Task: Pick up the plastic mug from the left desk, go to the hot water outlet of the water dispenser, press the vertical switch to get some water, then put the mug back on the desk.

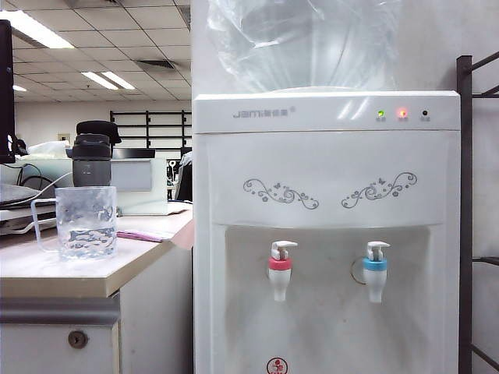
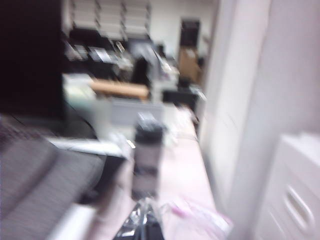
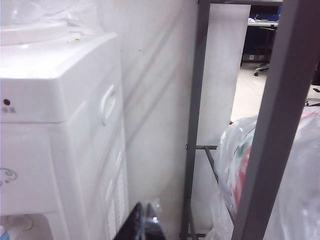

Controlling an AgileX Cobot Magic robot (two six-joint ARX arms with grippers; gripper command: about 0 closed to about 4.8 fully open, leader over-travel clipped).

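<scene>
Mug (image 1: pixel 78 222) stands upright on the counter (image 1: pixel 47 273) at the left of the exterior view, near the front edge, its thin handle turned toward the left edge of the frame. Just behind it rises a dark bottle (image 1: pixel 93 156) with a black cap, and a pink strip (image 1: pixel 144 234) lies on the counter to the mug's right. Below, the white drawer front carries a round keyhole (image 1: pixel 77 339). Dispenser (image 1: pixel 327 156) fills the middle and right of the frame, a clear water bottle (image 1: pixel 304 43) on top and green and red lights lit on its top panel. In its recess the red tap (image 1: pixel 280 273) sits left of the blue tap (image 1: pixel 375 273), each with a white lever; the red one's switch (image 1: pixel 283 247) is untouched. Neither gripper appears in this view

Left wrist view is heavily blurred. The left gripper (image 2: pixel 142 222) shows as closed dark tips at the bottom centre, holding nothing, with the dark bottle (image 2: pixel 146 155) ahead on the counter (image 2: pixel 182 175)

Right wrist view shows the right gripper (image 3: pixel 142 225) at the bottom centre, closed and empty, beside the dispenser's side (image 3: pixel 90 150), with a grey rack (image 3: pixel 195 125) to the right
</scene>
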